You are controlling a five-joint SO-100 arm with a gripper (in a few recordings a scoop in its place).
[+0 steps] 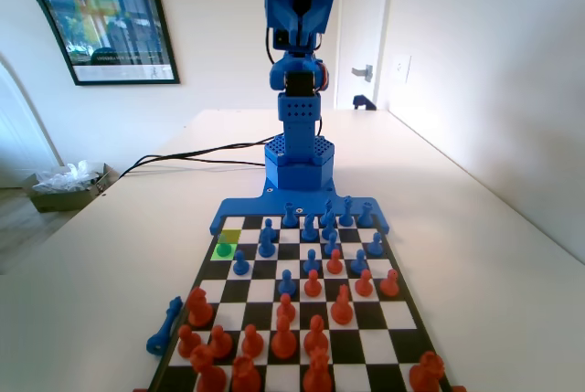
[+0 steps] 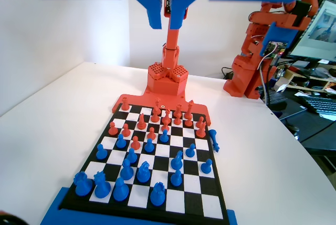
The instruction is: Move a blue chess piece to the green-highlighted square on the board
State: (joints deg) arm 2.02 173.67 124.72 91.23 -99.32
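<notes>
The board (image 1: 203, 269) holds blue pieces at its far end and red ones at its near end in the fixed view. The green-highlighted square (image 1: 234, 254) lies in the leftmost column there, and a small pawn (image 1: 224, 247), tinted green, stands on it. In the wrist view this blue chess piece (image 2: 206, 166) stands upright in the rightmost column. My gripper (image 2: 165, 25) hangs high above the board's far end, well clear of every piece. A narrow gap separates its jaws, with nothing between them. The blue arm (image 1: 297, 90) is folded upright over its base.
A yellow-green cell (image 1: 229, 235) directly behind the green one is bare. A taller blue piece (image 1: 164, 326) lies on the table off the board's left edge, seen right of the board (image 2: 213, 140) in the wrist view. Blue and red pawns crowd the board's middle.
</notes>
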